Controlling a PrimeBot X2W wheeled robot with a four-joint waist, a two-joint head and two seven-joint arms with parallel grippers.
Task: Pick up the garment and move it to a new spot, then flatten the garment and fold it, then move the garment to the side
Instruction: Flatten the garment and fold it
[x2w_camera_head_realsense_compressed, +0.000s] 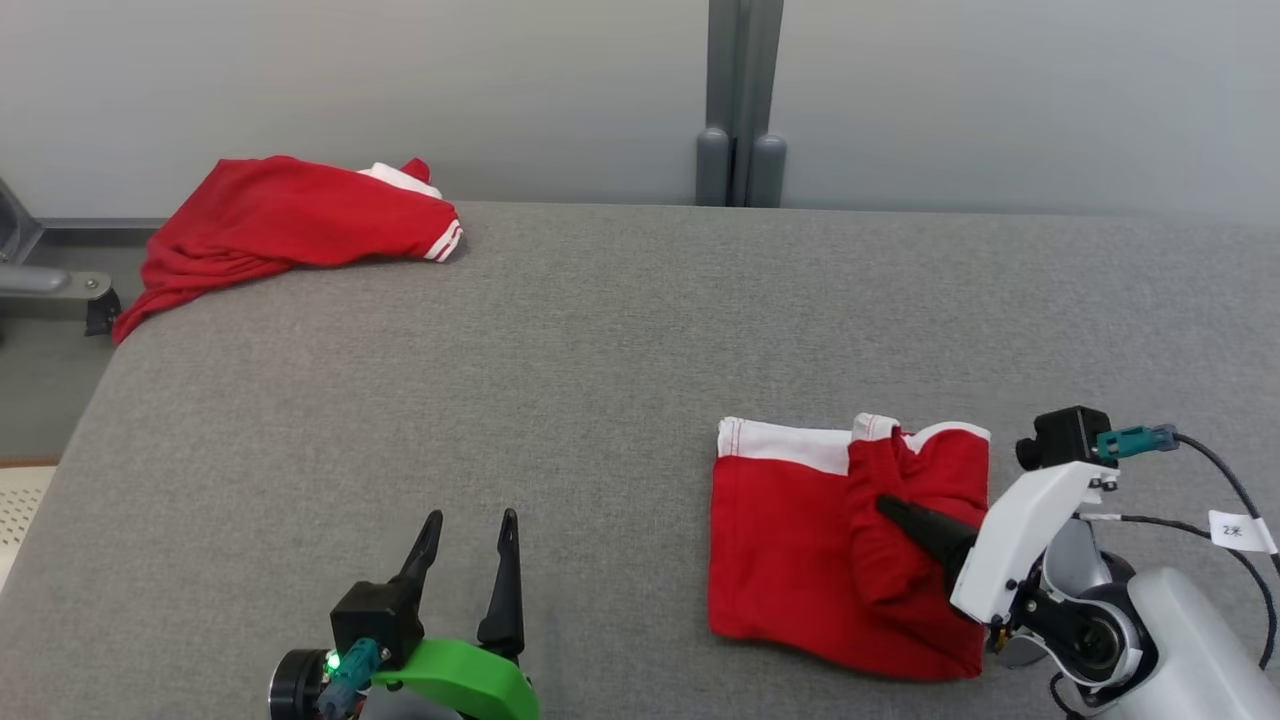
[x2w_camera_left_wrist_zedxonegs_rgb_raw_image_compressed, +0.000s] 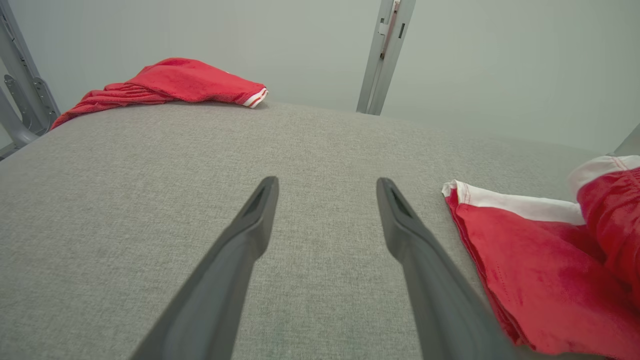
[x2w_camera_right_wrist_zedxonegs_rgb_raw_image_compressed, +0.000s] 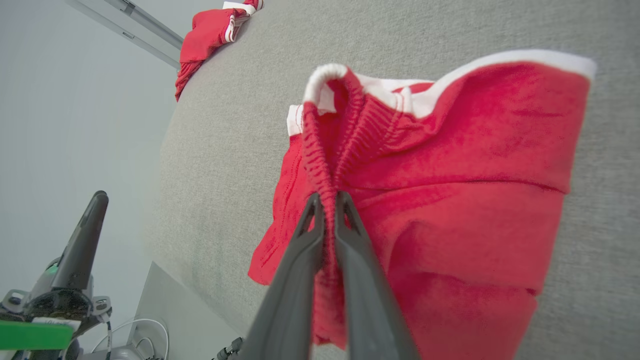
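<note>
1 garment (x2w_camera_head_realsense_compressed: 780, 560) near-right on surface (x2w_camera_head_realsense_compressed: 600, 350), R gripper (x2w_camera_right_wrist_zedxonegs_rgb_raw_image_compressed: 328, 197) clamped on its ribbed fold; L gripper (x2w_camera_head_realsense_compressed: 470, 517) spread wide, empty, above surface; spare garment (x2w_camera_head_realsense_compressed: 280, 215) at far-left corner.

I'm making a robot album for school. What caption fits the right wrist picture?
Right gripper shut on a fold of the red garment lying on the grey surface.

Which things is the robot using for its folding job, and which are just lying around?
For the job:
red garment, partly folded, front right
right gripper, shut on a fold of it
left gripper, open, holding nothing

Just lying about:
crumpled red clothing, at the far left corner of the grey table
grey post, behind the table
</note>
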